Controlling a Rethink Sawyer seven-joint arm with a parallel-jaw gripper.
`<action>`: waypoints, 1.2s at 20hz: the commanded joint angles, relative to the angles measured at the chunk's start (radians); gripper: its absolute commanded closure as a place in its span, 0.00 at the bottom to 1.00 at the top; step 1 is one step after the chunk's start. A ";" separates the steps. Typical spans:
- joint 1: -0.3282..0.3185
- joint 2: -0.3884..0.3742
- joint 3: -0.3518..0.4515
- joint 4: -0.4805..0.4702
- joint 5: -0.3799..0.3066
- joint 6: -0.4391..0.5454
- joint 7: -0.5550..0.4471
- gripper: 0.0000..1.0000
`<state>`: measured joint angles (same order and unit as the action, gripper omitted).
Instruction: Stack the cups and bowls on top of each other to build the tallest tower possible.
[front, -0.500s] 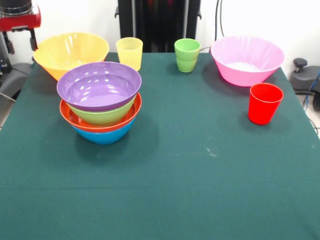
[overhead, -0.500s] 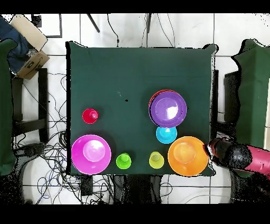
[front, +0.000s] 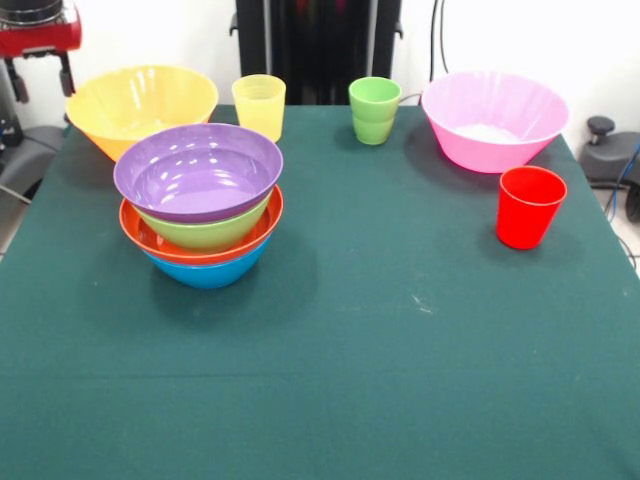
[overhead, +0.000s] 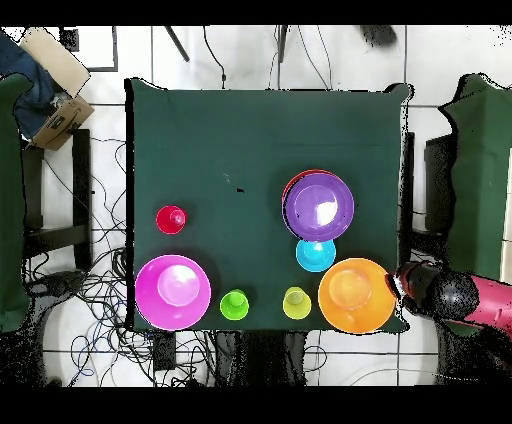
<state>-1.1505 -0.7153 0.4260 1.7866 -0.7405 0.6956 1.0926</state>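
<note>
The tower (front: 203, 205) stands at the left of the front view, four bowls nested mouth-up — a blue one at the bottom, then red-orange, then green, with the purple bowl (front: 198, 170) on top, its hollow empty. They sit inside one another, which keeps the pile steady but, I judge, gains little height per bowl. The yellow-orange bowl (front: 141, 106) waits at the upper left, just behind the pile, and the pink bowl (front: 495, 119) at the upper right; something pale shows in its bottom, though I cannot tell what. The yellow cup (front: 259, 105) and green cup (front: 374, 110) stand upright along the far edge, the red cup (front: 529, 206) at the right, all apparently empty. From overhead a small blue bowl (overhead: 315, 254) sits between the pile and the yellow-orange bowl. The arm (overhead: 452, 296) hangs off the table's lower right corner there — its gripper is open.
</note>
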 joint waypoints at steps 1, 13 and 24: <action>0.066 0.093 -0.034 0.056 -0.085 -0.117 0.083 0.00; 0.085 0.197 -0.107 0.032 -0.118 -0.255 0.100 0.00; 0.055 0.451 -0.143 -0.112 -0.161 -0.384 0.060 0.00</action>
<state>-1.1163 -0.4677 0.2898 1.7781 -0.8038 0.4058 1.0929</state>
